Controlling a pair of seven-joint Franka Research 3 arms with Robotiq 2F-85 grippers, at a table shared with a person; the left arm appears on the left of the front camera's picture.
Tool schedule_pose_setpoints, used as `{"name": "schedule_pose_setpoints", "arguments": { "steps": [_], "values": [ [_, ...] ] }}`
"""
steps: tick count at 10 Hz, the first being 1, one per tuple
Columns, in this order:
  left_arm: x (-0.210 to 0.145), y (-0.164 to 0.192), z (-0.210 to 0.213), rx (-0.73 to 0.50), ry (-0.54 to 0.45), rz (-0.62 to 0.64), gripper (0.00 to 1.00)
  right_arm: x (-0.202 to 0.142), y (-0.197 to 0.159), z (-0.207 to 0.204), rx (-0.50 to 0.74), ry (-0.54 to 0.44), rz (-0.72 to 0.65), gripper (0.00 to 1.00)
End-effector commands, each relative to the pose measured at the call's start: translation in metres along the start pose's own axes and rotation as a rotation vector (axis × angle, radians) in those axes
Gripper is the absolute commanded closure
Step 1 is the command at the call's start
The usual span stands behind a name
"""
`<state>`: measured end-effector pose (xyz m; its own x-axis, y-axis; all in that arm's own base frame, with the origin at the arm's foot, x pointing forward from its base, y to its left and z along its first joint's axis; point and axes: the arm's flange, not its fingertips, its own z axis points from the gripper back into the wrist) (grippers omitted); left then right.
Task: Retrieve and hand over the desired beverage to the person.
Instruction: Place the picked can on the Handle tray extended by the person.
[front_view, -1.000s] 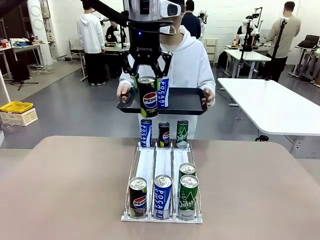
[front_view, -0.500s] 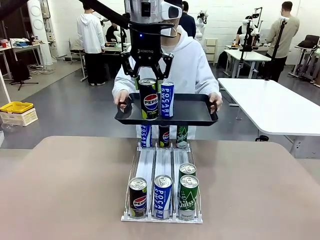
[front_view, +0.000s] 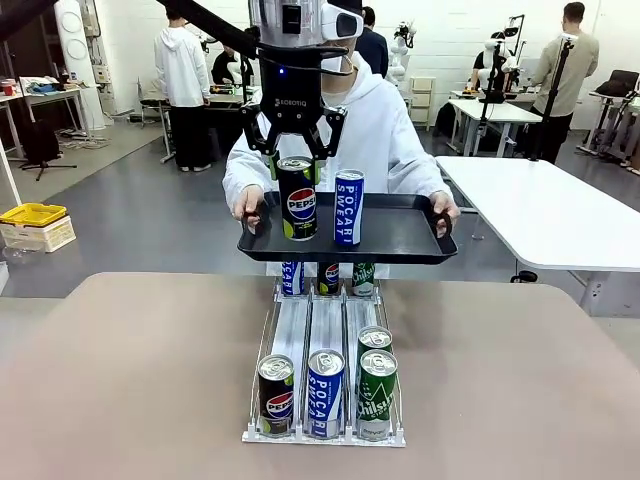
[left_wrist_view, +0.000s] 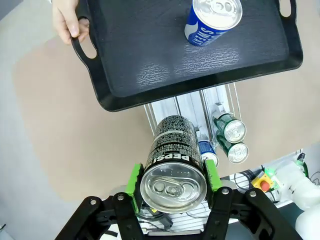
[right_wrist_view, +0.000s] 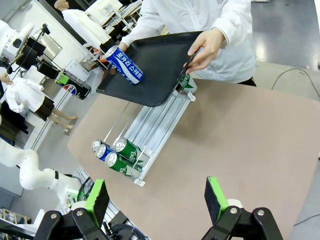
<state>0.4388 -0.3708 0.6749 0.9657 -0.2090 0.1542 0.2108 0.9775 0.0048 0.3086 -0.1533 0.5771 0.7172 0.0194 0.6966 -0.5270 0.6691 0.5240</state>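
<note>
A: The Pepsi can (front_view: 300, 200): how will it handle?

B: Rigid, smooth, likely slippery and fairly heavy if full. The left claw (left_wrist_view: 172, 181) is clenched on its upper sides, above the tray (front_view: 400, 240) the person (front_view: 385, 120) holds.

A: Counts?

B: One Pocari (front_view: 348, 207) on the tray. Rack (front_view: 312, 325) on the tabletop (front_view: 130, 370): four cans near, three far. Right claw (right_wrist_view: 157, 200) released, empty.

grey polished floor (front_view: 170, 215), evenly lit. white rear wall (front_view: 455, 40). long white table (front_view: 545, 215) to the right, beyond the brown bench (front_view: 130, 370). yellow tray (front_view: 32, 213) on a box at far left. further white tables (front_view: 500, 110) stand behind, people standing among them.
</note>
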Motion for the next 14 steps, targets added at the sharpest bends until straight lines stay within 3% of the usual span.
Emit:
{"name": "schedule_pose_setpoints", "arguments": {
  "steps": [1,8,11,14],
  "values": [
    [-0.002,0.001,0.004,0.003,-0.008,0.004,0.44,0.003,-0.001,-0.002,0.03,-0.03,0.01,0.0],
    [0.0,0.0,0.0,0.0,0.0,0.001,0.41,0.003,-0.001,-0.002,0.03,-0.03,0.01,0.0],
    [0.06,0.042,-0.005,-0.067,0.099,0.005,0.41,0.003,-0.001,-0.002,0.03,-0.03,0.01,0.0],
    [0.098,0.045,-0.02,-0.062,0.074,0.051,0.41,0.003,-0.001,-0.002,0.03,-0.03,0.01,0.0]
  ]
}}
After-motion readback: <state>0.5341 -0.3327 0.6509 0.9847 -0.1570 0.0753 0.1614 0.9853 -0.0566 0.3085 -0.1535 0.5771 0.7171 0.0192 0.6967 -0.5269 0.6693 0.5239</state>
